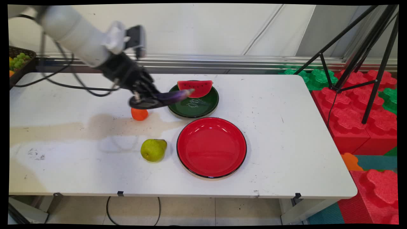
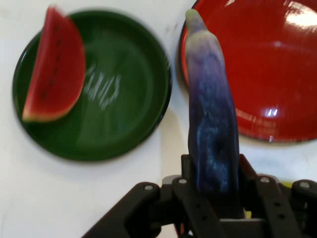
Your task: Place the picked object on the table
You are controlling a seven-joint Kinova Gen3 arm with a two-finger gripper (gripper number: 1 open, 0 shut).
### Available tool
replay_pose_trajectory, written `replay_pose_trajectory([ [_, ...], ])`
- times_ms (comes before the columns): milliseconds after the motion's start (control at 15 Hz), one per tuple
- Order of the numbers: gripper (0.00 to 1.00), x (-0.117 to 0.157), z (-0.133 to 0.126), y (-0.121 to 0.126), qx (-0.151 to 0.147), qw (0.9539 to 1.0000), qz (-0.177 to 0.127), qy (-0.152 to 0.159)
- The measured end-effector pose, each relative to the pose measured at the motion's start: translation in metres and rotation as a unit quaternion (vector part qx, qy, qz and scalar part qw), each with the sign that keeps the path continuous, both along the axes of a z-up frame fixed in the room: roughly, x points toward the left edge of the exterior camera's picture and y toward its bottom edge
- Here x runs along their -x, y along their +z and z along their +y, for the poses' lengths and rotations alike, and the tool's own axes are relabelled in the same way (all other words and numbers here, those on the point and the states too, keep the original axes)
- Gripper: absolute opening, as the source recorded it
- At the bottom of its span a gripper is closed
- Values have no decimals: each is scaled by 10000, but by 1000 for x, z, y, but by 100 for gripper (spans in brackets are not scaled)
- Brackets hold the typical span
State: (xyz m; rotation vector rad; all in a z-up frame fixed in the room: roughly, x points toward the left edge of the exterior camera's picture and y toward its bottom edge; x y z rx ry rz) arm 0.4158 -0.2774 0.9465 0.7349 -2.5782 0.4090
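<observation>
So the black two-finger gripper (image 1: 149, 99) was clamped on a long purple eggplant (image 1: 174, 96), held up off the white table (image 1: 286, 143) with its tip poking over the dark green round plate (image 1: 194, 106). A red watermelon slice (image 1: 195, 87) sat on that plate. Nearby were a glossy red plate (image 1: 211, 147), a small orange fruit (image 1: 139, 114) and a green pear (image 1: 153, 149).
</observation>
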Motion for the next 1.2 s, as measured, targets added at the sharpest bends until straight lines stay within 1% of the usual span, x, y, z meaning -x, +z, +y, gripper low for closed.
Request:
replay_pose_trajectory([
  [267, 0, -26, 20, 5, -97, 9992, -48, 384],
  [467, 0, -44, 36, 1, -209, 9966, -97, 795],
  [600, 0, -50, 42, -7, -312, 9946, -121, 980],
  [733, 0, -52, 44, -15, -387, 9935, -138, 1060],
  [933, 0, -53, 43, -33, -506, 9916, -152, 1183],
  [1067, 0, -52, 39, -52, -596, 9905, -161, 1232],
  [1200, 0, -52, 35, -64, -634, 9901, -165, 1241],
])
